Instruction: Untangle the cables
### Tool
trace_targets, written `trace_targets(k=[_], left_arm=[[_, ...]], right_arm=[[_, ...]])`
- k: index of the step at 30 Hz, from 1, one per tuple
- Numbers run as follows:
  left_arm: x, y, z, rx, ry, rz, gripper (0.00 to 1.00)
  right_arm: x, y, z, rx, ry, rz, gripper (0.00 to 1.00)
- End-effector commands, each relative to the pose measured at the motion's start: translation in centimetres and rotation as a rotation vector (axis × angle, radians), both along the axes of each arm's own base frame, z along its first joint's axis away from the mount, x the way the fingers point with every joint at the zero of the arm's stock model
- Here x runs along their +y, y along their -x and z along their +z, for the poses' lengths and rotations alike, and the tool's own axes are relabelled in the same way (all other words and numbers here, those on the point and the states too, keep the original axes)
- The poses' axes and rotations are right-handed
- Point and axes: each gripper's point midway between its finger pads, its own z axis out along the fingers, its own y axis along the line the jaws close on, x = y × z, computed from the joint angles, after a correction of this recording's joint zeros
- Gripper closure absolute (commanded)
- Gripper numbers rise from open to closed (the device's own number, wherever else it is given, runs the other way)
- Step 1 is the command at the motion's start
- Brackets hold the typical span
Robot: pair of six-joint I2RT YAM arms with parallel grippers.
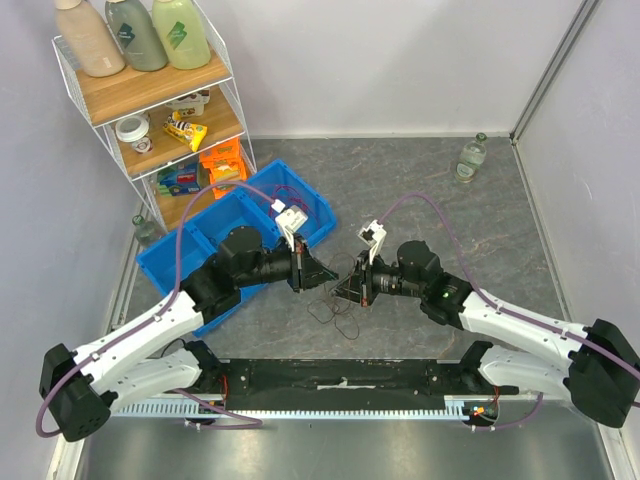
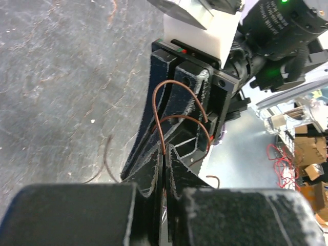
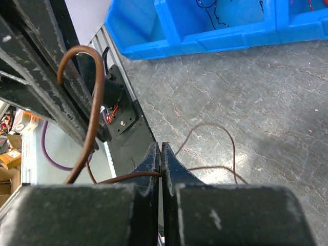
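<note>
The cables are thin brown wires (image 1: 335, 312) hanging in loose loops over the grey table between my two arms. My left gripper (image 1: 328, 272) and right gripper (image 1: 343, 287) meet nearly tip to tip above them. In the left wrist view, the left gripper (image 2: 165, 149) is shut on a brown wire (image 2: 177, 117) that arches up against the right gripper's fingers (image 2: 169, 92). The right wrist view has the right gripper (image 3: 161, 147) shut on a brown wire (image 3: 128, 177) that comes in from the left. Another loop (image 3: 225, 134) hangs in the air beyond.
A blue divided bin (image 1: 215, 222) stands at the back left, with more thin wires (image 3: 215, 13) inside. Behind it is a wire shelf rack (image 1: 160, 120) with bottles and packets. A glass bottle (image 1: 472, 157) stands at the back right. The black base rail (image 1: 340, 375) runs along the near edge.
</note>
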Motion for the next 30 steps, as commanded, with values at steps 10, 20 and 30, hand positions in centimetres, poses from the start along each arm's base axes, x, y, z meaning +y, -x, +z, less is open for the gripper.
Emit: trace_targets(k=[10, 20, 30], left_arm=[[-1.3, 1.4, 3.9, 0.027, 0.219, -0.064, 0.87], [-1.3, 2.1, 4.5, 0.017, 0.248, -0.104, 0.75], [-2.0, 1.4, 3.0, 0.071, 0.21, -0.085, 0.66]], right_arm=[[1.4, -1.1, 3.3, -0.08, -0.042, -0.042, 1.0], [1.0, -1.9, 2.7, -0.082, -0.015, -0.093, 1.0], [1.4, -1.4, 3.7, -0.085, -0.032, -0.083, 1.0]])
